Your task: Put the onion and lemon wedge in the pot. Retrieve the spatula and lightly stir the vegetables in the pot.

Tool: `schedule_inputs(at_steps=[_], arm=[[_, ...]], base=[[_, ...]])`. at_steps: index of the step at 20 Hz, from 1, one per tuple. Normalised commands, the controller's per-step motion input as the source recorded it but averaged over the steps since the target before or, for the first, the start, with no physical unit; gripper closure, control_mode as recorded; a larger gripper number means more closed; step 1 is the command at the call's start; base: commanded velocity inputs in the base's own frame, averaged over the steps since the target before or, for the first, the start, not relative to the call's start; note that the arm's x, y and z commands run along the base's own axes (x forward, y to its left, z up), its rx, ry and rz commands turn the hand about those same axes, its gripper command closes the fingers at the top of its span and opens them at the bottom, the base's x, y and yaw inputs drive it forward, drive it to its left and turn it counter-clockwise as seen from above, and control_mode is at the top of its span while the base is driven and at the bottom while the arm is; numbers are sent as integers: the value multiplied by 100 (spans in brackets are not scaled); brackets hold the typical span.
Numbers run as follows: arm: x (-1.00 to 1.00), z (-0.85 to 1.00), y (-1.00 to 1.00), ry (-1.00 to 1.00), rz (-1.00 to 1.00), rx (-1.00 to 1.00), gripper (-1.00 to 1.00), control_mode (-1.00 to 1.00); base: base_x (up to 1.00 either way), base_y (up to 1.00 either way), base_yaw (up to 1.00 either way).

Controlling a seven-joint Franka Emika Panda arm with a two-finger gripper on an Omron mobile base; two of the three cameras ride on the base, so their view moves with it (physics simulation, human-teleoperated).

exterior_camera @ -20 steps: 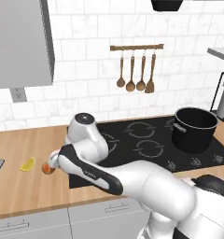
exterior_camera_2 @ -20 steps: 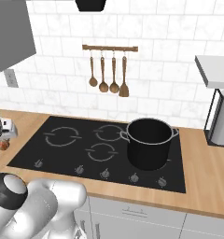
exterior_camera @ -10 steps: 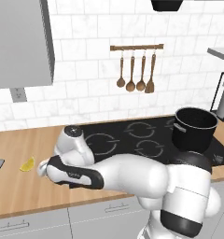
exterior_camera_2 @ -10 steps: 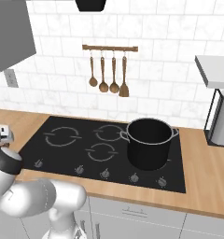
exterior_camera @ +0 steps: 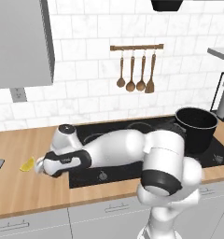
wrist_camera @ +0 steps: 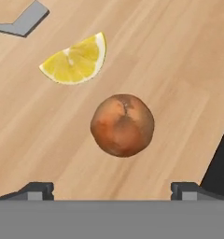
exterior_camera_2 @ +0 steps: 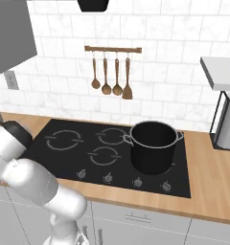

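My arm has swung down low over the left of the surface (wrist_camera: pixel 179 70), fingers (wrist_camera: pixel 39 190) wide apart and still short of the onion (wrist_camera: pixel 122 125) beside the lemon wedge (wrist_camera: pixel 76 59), so I judge the first pickup imminent.

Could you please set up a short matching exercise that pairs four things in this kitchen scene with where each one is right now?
Things:
1. onion
2. lemon wedge
3. pot
4. spatula

Places:
A. on the wooden counter at the left, past the yellow thing
B. on the wooden counter, just ahead of the tips of the open gripper
C. on the black hob, at its right side
D. on the wooden counter, just beyond the round reddish-brown thing

Pairs: 1-B, 2-D, 3-C, 4-A
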Motion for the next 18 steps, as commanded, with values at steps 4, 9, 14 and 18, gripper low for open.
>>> schedule_inputs(at_steps=[4,9,14,18], arm=[[38,-29,34,5,0,-11,-100,-100],[31,-29,30,1,0,-11,-100,-100],[39,-14,39,0,0,-7,-100,-100],[42,0,20,0,-1,-2,-100,-100]], base=[[0,0,0],[0,0,0],[0,0,0],[0,0,0]])
